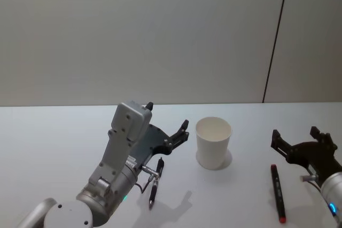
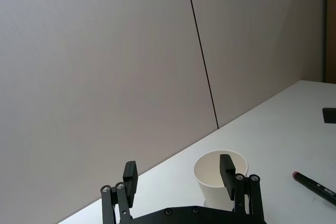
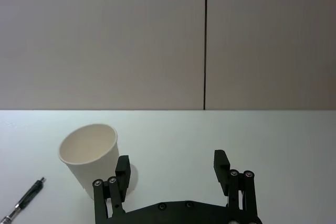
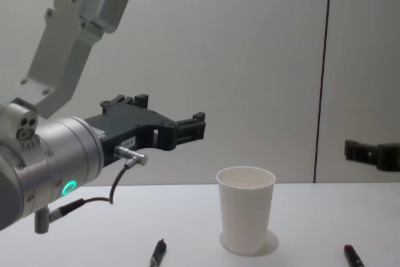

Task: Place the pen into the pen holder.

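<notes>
The pen holder [image 1: 214, 142], a white paper cup, stands upright in the middle of the table, also seen as the cup [image 4: 245, 217] from the chest. A black pen [image 1: 155, 181] lies flat to its left, just below my left gripper [image 1: 168, 117]. That gripper hovers above the table, open and empty, pointing toward the cup [image 2: 210, 177]. A second pen, black with red ends [image 1: 277, 193], lies right of the cup. My right gripper [image 1: 295, 133] hovers beyond its far end, open and empty. The right wrist view has the cup [image 3: 89, 156] and black pen [image 3: 23, 200].
The white table [image 1: 64, 142] is bare apart from these things and meets a plain grey wall [image 1: 160, 36] at the back. A dark vertical seam [image 1: 275, 36] runs down the wall at the right.
</notes>
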